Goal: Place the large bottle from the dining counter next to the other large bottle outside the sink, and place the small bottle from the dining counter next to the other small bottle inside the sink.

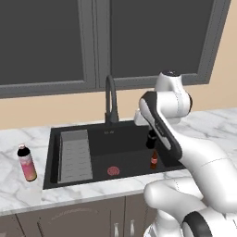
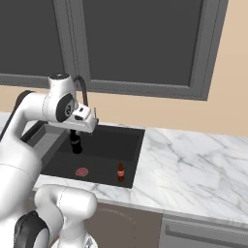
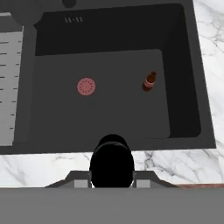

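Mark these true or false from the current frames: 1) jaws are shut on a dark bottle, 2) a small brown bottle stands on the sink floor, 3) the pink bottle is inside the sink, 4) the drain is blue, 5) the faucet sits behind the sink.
1) True. The gripper is shut on the small dark bottle, held above the sink.
2) True. The small brown bottle stands upright on the sink floor, toward the basin's right side.
3) False. The pink bottle stands on the marble counter left of the sink.
4) False. The drain is reddish pink.
5) True. The dark faucet rises at the sink's back edge.
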{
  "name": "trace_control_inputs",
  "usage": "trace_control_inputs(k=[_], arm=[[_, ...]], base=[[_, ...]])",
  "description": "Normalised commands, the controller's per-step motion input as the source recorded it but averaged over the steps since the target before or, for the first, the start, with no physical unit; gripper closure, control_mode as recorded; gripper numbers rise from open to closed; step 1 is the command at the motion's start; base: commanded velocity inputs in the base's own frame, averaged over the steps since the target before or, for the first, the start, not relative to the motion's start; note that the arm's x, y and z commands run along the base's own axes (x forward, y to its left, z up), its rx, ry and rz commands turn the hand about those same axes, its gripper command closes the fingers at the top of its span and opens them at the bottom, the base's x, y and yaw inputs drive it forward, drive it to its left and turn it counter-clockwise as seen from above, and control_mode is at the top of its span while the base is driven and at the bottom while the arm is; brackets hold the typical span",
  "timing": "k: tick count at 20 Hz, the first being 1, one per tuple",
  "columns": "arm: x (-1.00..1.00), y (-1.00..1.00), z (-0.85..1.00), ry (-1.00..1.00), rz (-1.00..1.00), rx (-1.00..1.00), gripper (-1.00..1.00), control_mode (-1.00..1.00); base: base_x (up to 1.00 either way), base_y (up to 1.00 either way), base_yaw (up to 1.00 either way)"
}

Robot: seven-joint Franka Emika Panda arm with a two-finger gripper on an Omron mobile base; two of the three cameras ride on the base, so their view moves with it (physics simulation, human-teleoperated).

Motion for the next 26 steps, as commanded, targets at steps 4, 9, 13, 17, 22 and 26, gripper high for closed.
trace_control_inputs(k=[4, 9, 13, 17, 22, 26], arm=[[0.19, 0.00, -0.39, 0.00, -0.07, -0.01, 1.00, -1.00], [0.20, 0.00, -0.37, 0.00, -0.06, 0.00, 1.00, -1.00], [0.32, 0.03, -0.45, 0.00, -0.03, 0.00, 1.00, -1.00], [0.43, 0.00, -0.49, -0.01, -0.01, 0.00, 1.00, -1.00], [0.29, 0.00, -0.33, -0.01, 0.00, 0.00, 1.00, -1.00], [0.21, 0.00, -0.31, 0.00, 0.04, 0.00, 1.00, -1.00]], base=[[0.00, 0.00, 0.00], [0.00, 0.00, 0.00], [0.00, 0.00, 0.00], [0.00, 0.00, 0.00], [0.00, 0.00, 0.00], [0.00, 0.00, 0.00]])
